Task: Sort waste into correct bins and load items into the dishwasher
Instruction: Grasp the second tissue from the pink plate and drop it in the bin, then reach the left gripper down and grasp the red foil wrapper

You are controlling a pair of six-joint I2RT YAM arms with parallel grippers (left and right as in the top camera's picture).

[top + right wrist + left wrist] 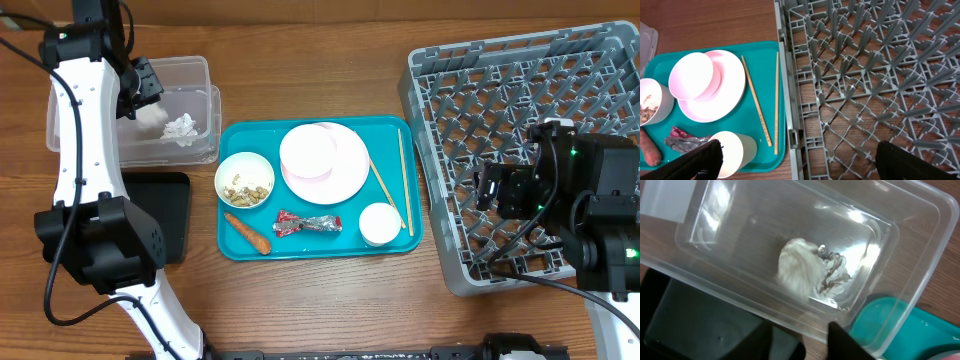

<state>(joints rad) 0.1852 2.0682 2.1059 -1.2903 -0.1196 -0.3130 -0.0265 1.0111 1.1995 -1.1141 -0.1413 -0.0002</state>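
Observation:
Crumpled white paper (pixel 182 128) (pixel 810 272) lies in the clear tub (pixel 195 70) (pixel 730 287). My left gripper (pixel 140 85) (pixel 805 342) is open and empty above the middle of the tub. On the teal tray (pixel 320 245) are a pink bowl (pixel 308 152) on a pink plate (pixel 345 175), a white bowl (pixel 245 180) of beige scraps, a carrot (pixel 247 232), a foil wrapper (pixel 307 223), a white cup (pixel 380 223) and two chopsticks (pixel 402 180). My right gripper (pixel 495 190) (pixel 807 160) is wide open and empty over the grey rack (pixel 520 90) (pixel 865 75).
The black tray (pixel 160 215) (pixel 690 325) sits in front of the tub, left of the teal tray. The right wrist view shows the cup (pixel 732 147) and chopsticks (pixel 776 95) beside the rack's left wall. The rack holds nothing.

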